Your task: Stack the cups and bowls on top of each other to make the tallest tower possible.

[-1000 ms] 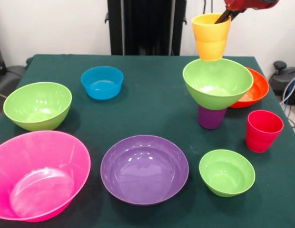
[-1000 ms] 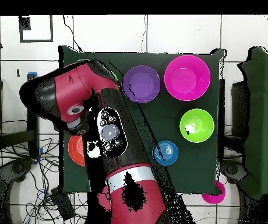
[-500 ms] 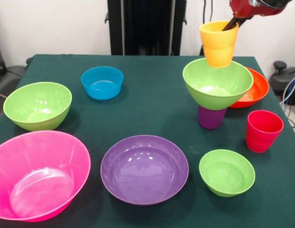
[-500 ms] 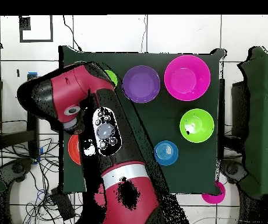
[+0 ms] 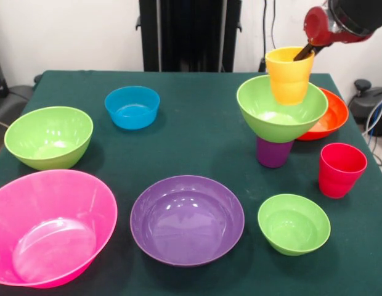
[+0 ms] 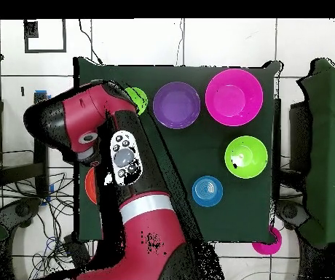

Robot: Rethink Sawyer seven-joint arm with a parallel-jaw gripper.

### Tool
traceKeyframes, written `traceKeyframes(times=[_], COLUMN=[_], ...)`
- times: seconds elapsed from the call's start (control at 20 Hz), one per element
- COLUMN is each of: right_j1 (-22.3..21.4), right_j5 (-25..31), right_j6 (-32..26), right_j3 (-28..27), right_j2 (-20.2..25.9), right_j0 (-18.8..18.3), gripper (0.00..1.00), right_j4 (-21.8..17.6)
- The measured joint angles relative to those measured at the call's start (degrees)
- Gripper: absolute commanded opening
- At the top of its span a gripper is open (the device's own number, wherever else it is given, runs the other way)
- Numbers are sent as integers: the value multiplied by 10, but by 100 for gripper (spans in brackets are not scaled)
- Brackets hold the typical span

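Observation:
My gripper comes in from the top right and is shut on the rim of the yellow-orange cup, one dark finger inside it. The cup is upright, its lower part inside the mouth of a lime green bowl. I cannot tell whether it touches the bowl's bottom. That bowl rests on the purple cup, which stands on the table as the tower's base. The red cup stands alone to the right. In the overhead view the arm hides the tower and gripper.
The orange-red bowl sits just behind the tower. A small green bowl, the wide purple bowl and the pink bowl line the near side. A green bowl and the blue bowl are at the left.
The gripper has moved right and down with the yellow-orange cup, from above the green bowl's back rim to inside the bowl's mouth. Nothing else has moved.

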Motion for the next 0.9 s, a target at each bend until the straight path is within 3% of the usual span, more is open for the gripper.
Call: traceKeyframes(times=[0.9], right_j1=[25], right_j5=[0], right_j6=[0], right_j3=[-18], right_j2=[-36], right_j0=[0], gripper=[0], right_j4=[6])
